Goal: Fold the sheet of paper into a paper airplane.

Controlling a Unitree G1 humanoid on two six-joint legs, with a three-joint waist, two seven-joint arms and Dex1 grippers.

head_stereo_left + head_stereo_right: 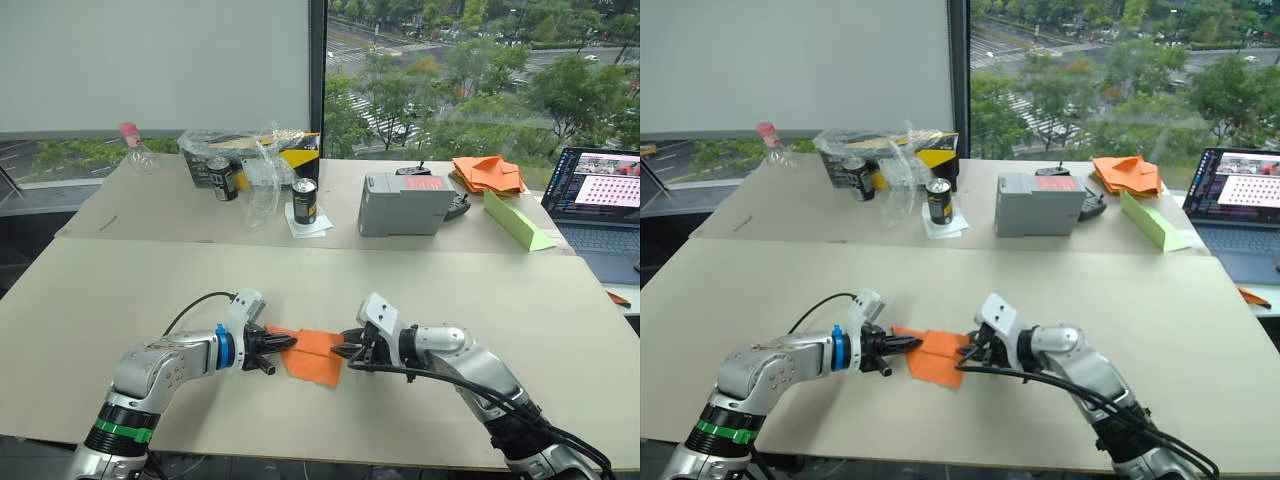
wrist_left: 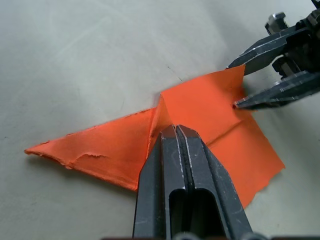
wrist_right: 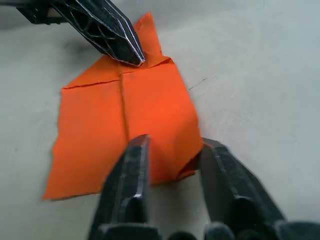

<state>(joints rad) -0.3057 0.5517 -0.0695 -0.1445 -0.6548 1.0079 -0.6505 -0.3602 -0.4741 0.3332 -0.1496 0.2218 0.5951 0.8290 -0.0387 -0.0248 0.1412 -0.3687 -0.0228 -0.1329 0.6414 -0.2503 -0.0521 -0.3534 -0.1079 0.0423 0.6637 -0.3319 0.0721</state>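
The paper (image 1: 315,356) lies flat on the near table (image 1: 120,300), close to the front edge. It is bright orange and partly folded, with a crease down its middle and a pointed flap on its left side. One edge looks torn and rough.

The left gripper (image 1: 290,343) has its fingers pressed together, and the tip pushes down on the paper at the fold. The right gripper (image 1: 342,350) has its fingers a little apart, with the right edge of the paper between them.

There is lots of bare table all around the paper.

The far table (image 1: 150,200) holds more things, well away from the paper. Two dark cans (image 1: 304,201) stand there, but the writing on them is too small to read. A grey box (image 1: 405,203) has a red label I cannot read. Near it is a heap of orange papers (image 1: 487,174) and a long green wedge (image 1: 517,222). A laptop (image 1: 600,200) sits open at the right, with a pink picture on its screen. A clear bag (image 1: 255,160) and a bottle (image 1: 137,148) sit at the left.
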